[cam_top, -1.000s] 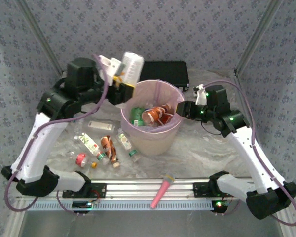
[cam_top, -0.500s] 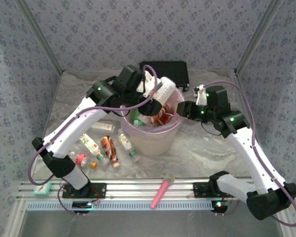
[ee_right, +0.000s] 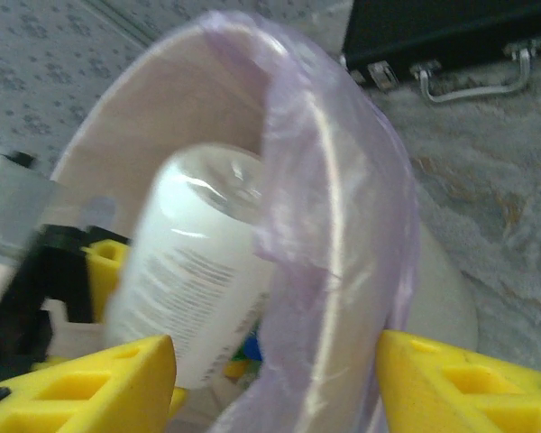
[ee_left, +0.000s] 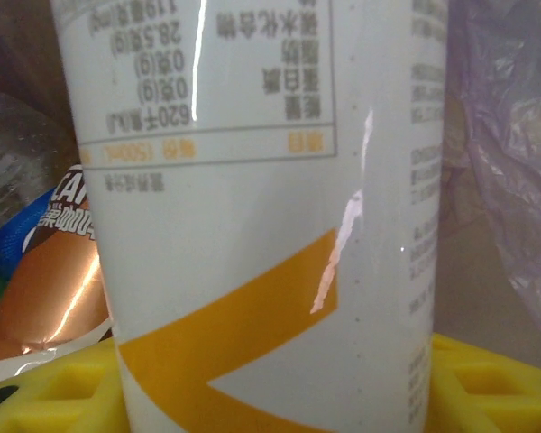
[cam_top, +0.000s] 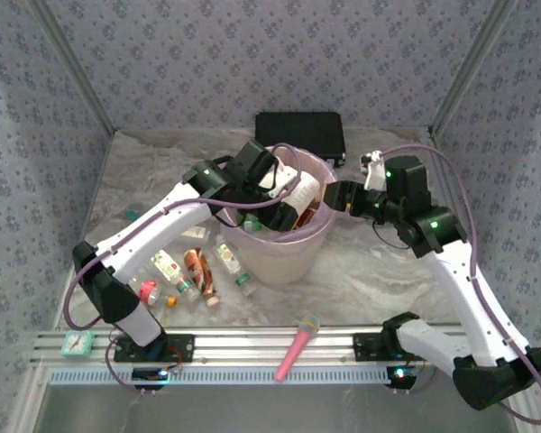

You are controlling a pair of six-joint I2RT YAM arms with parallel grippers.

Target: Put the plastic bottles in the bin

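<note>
We logged the left gripper (cam_top: 281, 185) pinching a white bottle (ee_left: 252, 225) between its yellow pads (ee_left: 523, 370), tilted and lowered inside the bin (cam_top: 279, 257) mouth, around its middle. The left arm reached in from left of the bin, wrist dipped toward it. The right gripper (cam_top: 341, 195) sat at the bin's right rim, jaws spread, holding nothing, its arm bent right of the bin. Other bottles (cam_top: 194, 271) lay left of the bin.
</note>
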